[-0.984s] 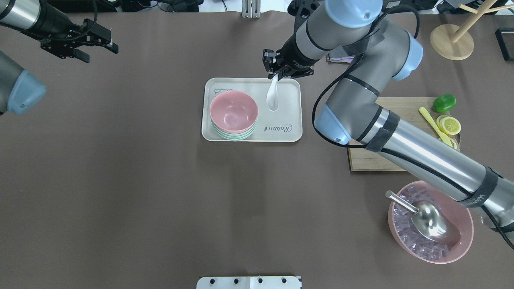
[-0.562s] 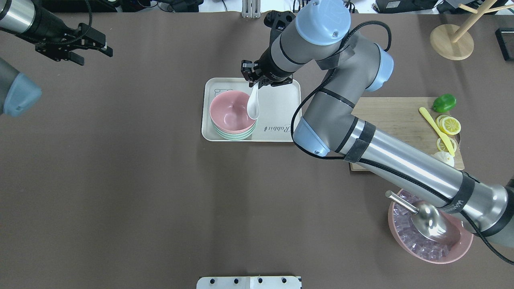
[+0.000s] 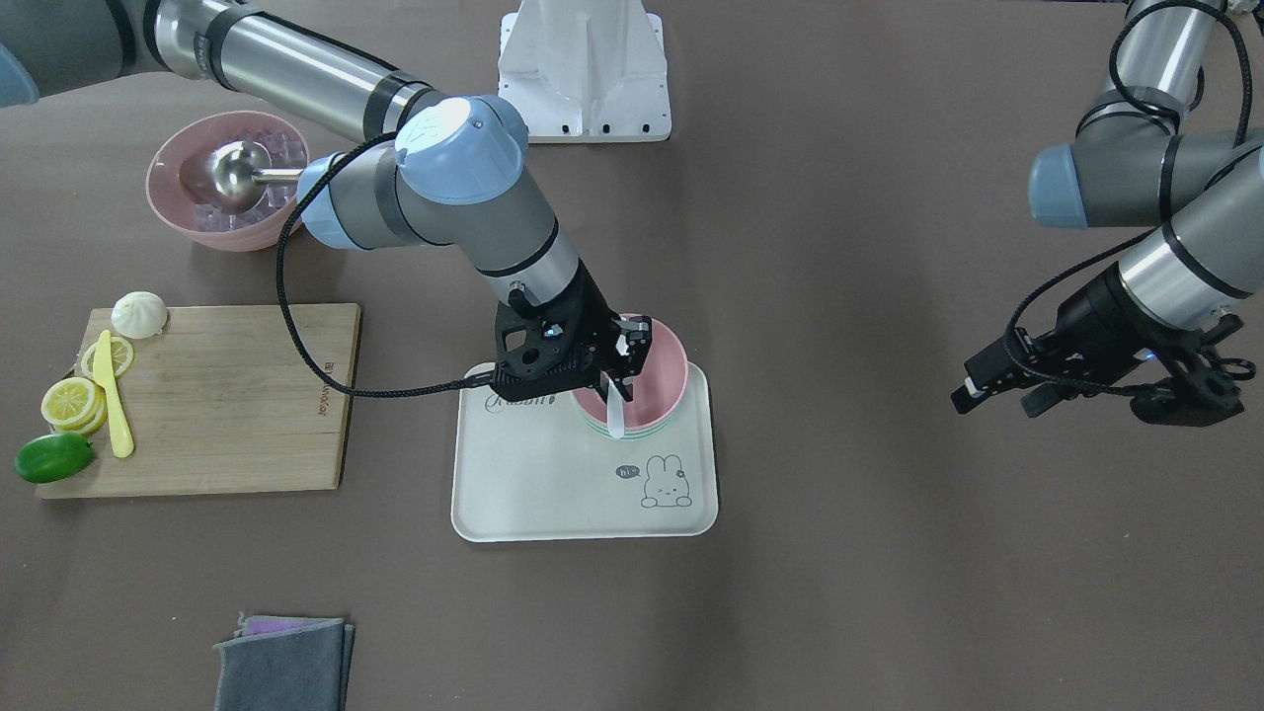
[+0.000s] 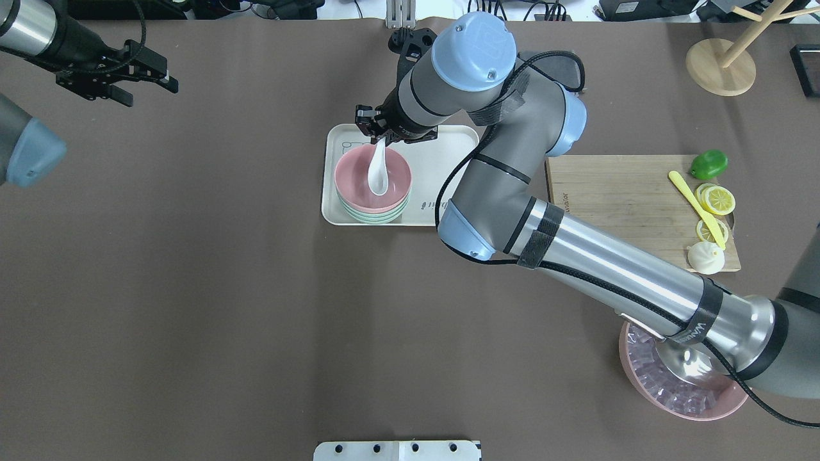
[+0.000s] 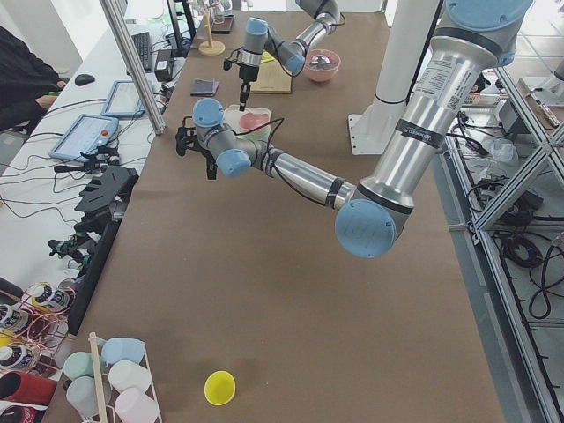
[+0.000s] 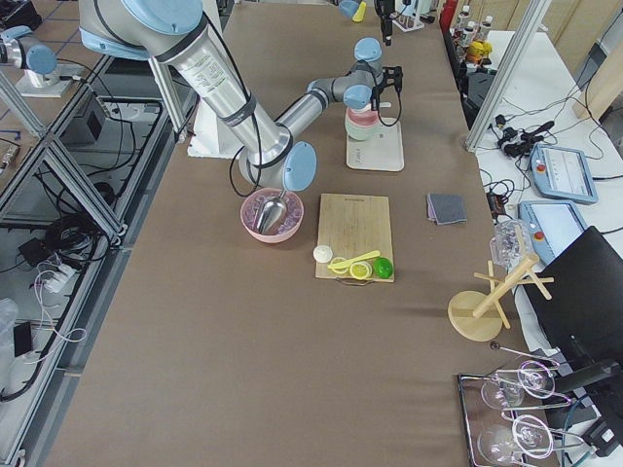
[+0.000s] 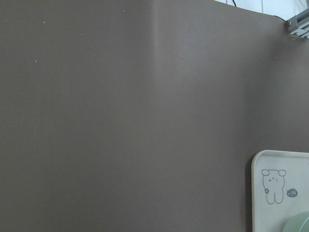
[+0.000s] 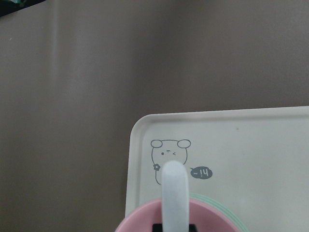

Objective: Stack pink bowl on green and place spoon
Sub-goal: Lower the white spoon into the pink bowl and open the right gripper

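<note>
A pink bowl [image 4: 353,174] sits stacked on green bowls [image 4: 375,218] at the left end of a white tray [image 4: 445,169]. My right gripper [image 4: 379,132] is shut on the handle of a white spoon [image 4: 378,177]. The spoon hangs with its scoop over the inside of the pink bowl. The front view shows the same: gripper [image 3: 622,367], spoon [image 3: 616,415], pink bowl [image 3: 660,380]. The right wrist view shows the spoon handle [image 8: 174,193] above the pink rim [image 8: 140,220]. My left gripper [image 4: 148,89] is open and empty, far to the back left.
A wooden cutting board [image 4: 615,192] holds lemon slices [image 4: 717,200], a lime [image 4: 708,164], a yellow knife and a bun. A large pink bowl of ice [image 4: 679,394] with a metal scoop stands front right. A wooden rack [image 4: 721,67] stands back right. A grey cloth [image 3: 281,662] lies beyond the tray.
My right gripper has carried the spoon leftward, from over the tray's bare right part to over the pink bowl. The left gripper has drifted slightly left.
</note>
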{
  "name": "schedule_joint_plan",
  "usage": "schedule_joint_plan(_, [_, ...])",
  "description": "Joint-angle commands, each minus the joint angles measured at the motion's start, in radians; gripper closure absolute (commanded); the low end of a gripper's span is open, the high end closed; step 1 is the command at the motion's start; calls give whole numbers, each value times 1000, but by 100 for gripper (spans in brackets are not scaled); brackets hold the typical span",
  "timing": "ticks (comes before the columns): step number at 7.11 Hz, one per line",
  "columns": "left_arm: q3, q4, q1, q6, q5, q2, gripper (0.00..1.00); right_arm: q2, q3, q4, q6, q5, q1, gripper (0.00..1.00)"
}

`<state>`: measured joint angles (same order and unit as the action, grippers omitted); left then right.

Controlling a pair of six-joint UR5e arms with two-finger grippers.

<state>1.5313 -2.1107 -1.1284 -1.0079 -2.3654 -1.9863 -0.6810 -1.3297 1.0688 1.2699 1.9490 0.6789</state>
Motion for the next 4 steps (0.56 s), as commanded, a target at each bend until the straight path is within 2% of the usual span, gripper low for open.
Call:
schedule_joint_plan(1, [-2, 0, 1, 0, 0, 0, 1, -2, 3, -10, -12, 1, -4, 0])
schedule_joint_plan(3, [4, 1, -5, -8, 2, 0, 1, -2, -17, -1, -3, 8, 1, 0])
schedule_joint_plan(4, [15, 5, -54, 1, 21, 24, 1, -23, -69, 61, -9, 21, 25, 0])
